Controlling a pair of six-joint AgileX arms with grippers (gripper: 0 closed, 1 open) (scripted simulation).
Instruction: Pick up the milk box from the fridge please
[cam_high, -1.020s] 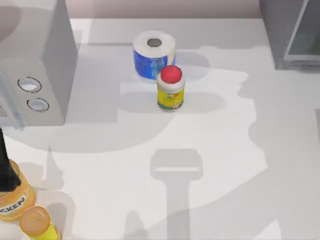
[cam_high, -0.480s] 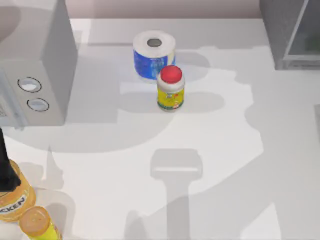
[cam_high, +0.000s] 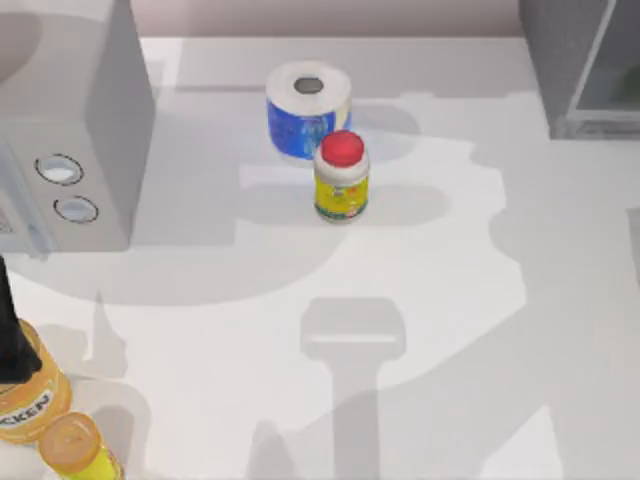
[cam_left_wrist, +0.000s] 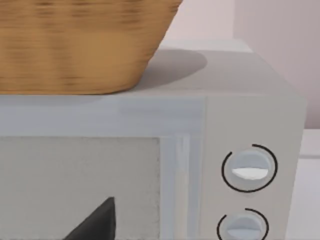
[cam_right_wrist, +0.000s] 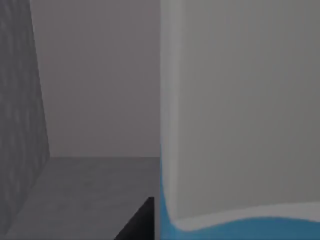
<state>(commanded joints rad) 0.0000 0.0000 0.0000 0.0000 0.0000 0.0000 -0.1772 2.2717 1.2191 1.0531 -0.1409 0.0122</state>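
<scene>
Right tool (cam_right_wrist: 142, 222) dark fingertip, left tool (cam_left_wrist: 95, 222) likewise

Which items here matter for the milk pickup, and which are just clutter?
Job:
milk box, close in the right wrist view
fridge, top view's far right

Clutter:
paper roll
red-capped bottle
grey box with two dials
wicker basket on top of it
orange-lidded jars, near left

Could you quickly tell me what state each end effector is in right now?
Left end effector: cannot be told; its wrist view faces the microwave.
Right end effector: cannot be told; its wrist view is close to the milk box inside the fridge.
</scene>
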